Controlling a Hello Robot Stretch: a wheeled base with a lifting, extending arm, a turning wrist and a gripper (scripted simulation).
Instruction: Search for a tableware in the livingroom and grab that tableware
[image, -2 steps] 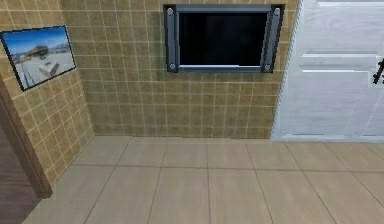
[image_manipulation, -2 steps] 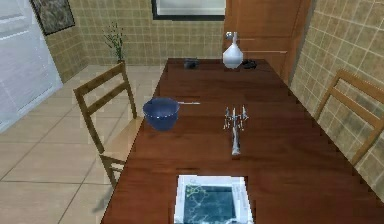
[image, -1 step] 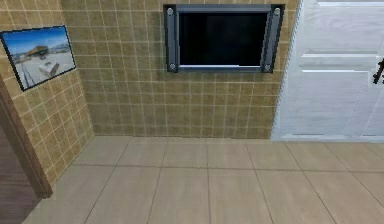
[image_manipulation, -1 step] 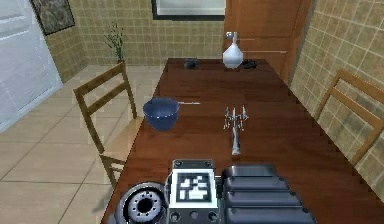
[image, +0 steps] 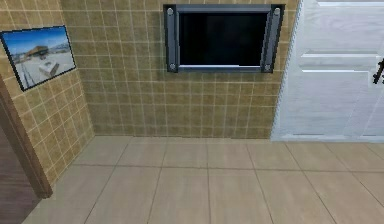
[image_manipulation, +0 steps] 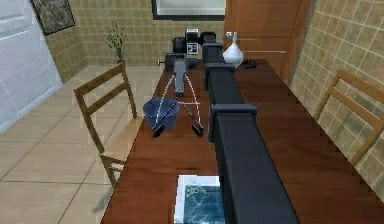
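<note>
The gripper (image_manipulation: 174, 112) stands at the far end of the dark square arm (image_manipulation: 240, 140), above a brown wooden table (image_manipulation: 300, 160). Its two thin fingers reach toward a blue bowl (image_manipulation: 158, 118) resting on the tabletop. The setting of the fingers cannot be told, nor whether they hold or touch the bowl. The bowl is rounded and glossy. It lies left of the arm, about midway along the table and near its left edge. Farther off, just right of the arm, stands a white vase (image_manipulation: 232, 50) with a narrow neck. A flat printed sheet (image_manipulation: 198, 200) lies at the table's near end. The left chair (image_manipulation: 105, 95) and the right chair (image_manipulation: 352, 105), both of slatted wood, flank the table.

In the forward view, a tan tiled wall (image: 130, 90) carries a dark screen (image: 222, 38) in a grey frame. A framed picture (image: 40, 55) hangs at the left and a white panelled door (image: 335, 70) stands at the right. Pale floor tiles (image: 200, 185) lie open before them.
</note>
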